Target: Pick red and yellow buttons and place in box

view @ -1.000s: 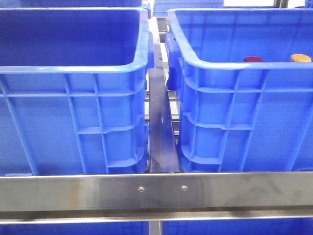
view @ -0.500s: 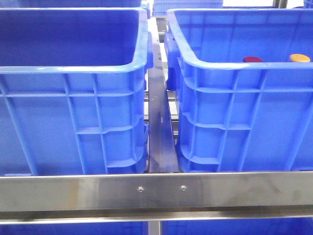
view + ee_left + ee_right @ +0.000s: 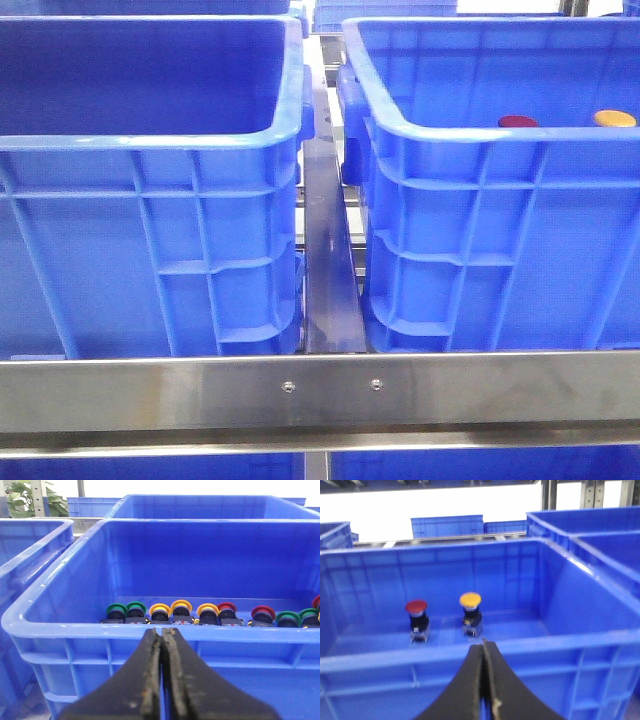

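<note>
1. In the front view neither arm shows; two blue crates fill the picture, the left crate (image 3: 150, 200) and the right crate (image 3: 500, 200), with a steel rail (image 3: 320, 390) across the foreground cutting off their bases.
2. Over the right crate's near rim only the domed tops of the red button (image 3: 518, 121) and the yellow button (image 3: 614, 118) show; their bodies are hidden by the wall.
3. The right wrist view shows both inside that crate, upright on its floor: red button (image 3: 417, 614) and yellow button (image 3: 470, 608) side by side, apart, each on a dark base. The picture is slightly blurred.
4. The right gripper (image 3: 483, 652) is closed with nothing between its fingers, outside the crate's near wall.
5. The left gripper (image 3: 162, 635) is likewise pressed closed and empty, at the near rim of another crate (image 3: 60, 630).
6. Inside it a row of buttons (image 3: 190, 614) with green, yellow and red collars lies along the floor; the rim hides their lower parts and the picture's edge cuts off the row.
</note>
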